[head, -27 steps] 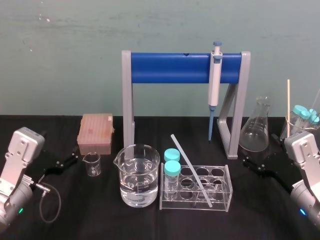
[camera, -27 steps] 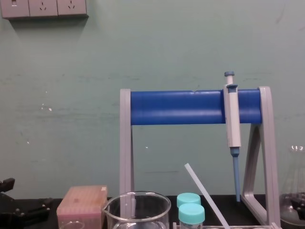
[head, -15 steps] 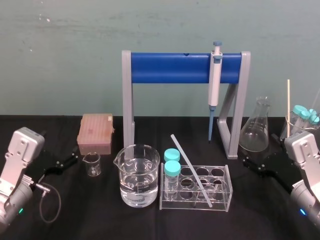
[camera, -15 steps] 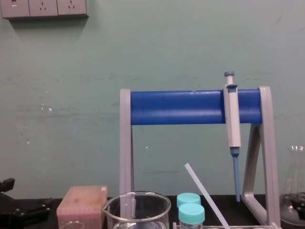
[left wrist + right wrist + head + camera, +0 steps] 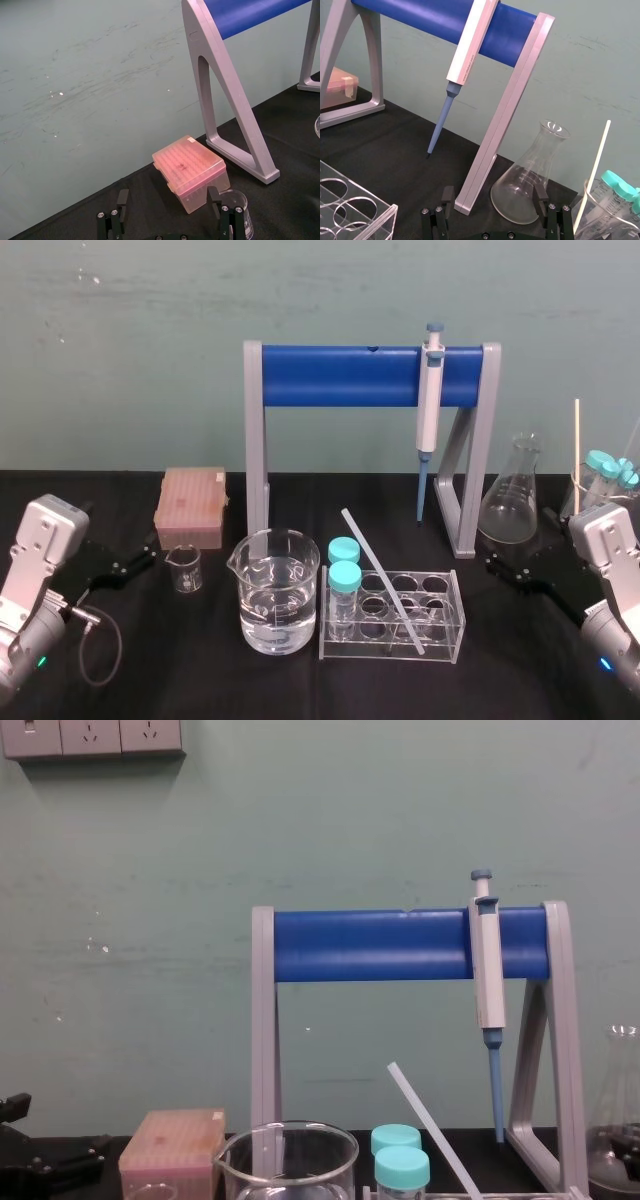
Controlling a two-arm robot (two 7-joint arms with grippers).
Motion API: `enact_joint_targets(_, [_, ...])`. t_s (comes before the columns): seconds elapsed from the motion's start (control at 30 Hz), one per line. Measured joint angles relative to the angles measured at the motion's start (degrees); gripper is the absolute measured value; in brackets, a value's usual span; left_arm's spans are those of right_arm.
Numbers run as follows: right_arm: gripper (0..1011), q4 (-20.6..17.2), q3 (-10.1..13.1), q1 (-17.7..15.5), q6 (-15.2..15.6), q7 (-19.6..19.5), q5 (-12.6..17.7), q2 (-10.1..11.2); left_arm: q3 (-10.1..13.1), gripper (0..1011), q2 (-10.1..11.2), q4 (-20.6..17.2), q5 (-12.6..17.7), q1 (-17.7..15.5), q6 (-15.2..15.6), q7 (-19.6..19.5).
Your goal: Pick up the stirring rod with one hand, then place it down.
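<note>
Black desk (image 5: 200,670), blue-barred stand (image 5: 340,377) at the back. Left of the stand, a pink box (image 5: 191,505); left and nearer, a small beaker (image 5: 184,568). In front of the stand, a water beaker (image 5: 275,590) and clear rack (image 5: 392,615). Right of the stand, a flask (image 5: 512,495).

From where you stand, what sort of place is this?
Probably a lab bench: a grey-white pipette with a blue tip hangs on a blue-barred grey stand, with a clear glass beaker of liquid and a clear plastic tube rack in front.
</note>
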Motion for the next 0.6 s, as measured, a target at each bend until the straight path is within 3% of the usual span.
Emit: enact_joint_targets(0.6, [1000,0.00,0.00,0.00,0.00,0.00,0.00,0.00,0.00,1000,0.00,0.00,0.00,0.00,0.00,0.00])
